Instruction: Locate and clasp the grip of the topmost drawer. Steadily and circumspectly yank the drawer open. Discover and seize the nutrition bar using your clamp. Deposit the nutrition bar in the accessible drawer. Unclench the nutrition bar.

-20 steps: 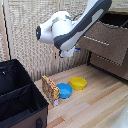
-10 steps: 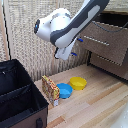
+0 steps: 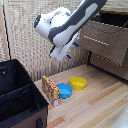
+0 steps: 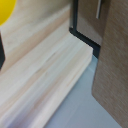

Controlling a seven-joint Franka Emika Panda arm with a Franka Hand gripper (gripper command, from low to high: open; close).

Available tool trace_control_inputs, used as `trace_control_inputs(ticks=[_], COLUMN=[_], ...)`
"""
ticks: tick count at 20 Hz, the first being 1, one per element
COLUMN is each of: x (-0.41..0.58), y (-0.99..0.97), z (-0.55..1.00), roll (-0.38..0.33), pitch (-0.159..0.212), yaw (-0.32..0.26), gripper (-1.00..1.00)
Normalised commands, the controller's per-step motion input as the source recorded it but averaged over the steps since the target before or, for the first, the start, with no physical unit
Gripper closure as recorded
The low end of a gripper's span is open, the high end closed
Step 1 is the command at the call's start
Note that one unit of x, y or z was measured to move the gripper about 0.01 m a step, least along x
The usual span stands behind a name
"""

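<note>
Exterior view: the bulky white robot arm [image 3: 65,27] hung in mid-air over the light wooden table [image 3: 95,107], with its small white two-fingered clamp [image 3: 71,51] pointing downward; only its bluish tips showed, and the jaws stood wide open. Nothing was seen between them. The flat tan-yellow nutrition bar with a red-orange speckled pattern [image 3: 50,90] stood upright on the table at about seven o'clock from the clamp, well below it and apart from it, beside a black fabric case [image 3: 17,100]. A blue bowl [image 3: 64,90] touched the bar's side, and a yellow bowl [image 3: 78,83] lay just beside the blue one. The topmost drawer of the dark brown wooden dresser [image 3: 102,41], at about three o'clock from the clamp, stood pulled out, its silver bar handle [image 3: 98,40] free. Wrist view: table planks, dresser edge and a blurred yellow shape.
</note>
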Motion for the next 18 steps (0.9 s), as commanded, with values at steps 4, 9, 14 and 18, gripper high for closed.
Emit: trace_control_inputs(ticks=[4, 9, 14, 18], x=[0.191, 0.051, 0.003, 0.000], y=[0.41, 0.56, 0.58, 0.59], z=[0.06, 0.19, 0.23, 0.05], roll=[0.334, 0.294, 0.205, 0.111], pitch=[-0.013, -0.037, -0.006, 0.000], yaw=[-0.126, -0.105, -0.138, -0.183], gripper=[-1.00, -1.00, -1.00, -1.00])
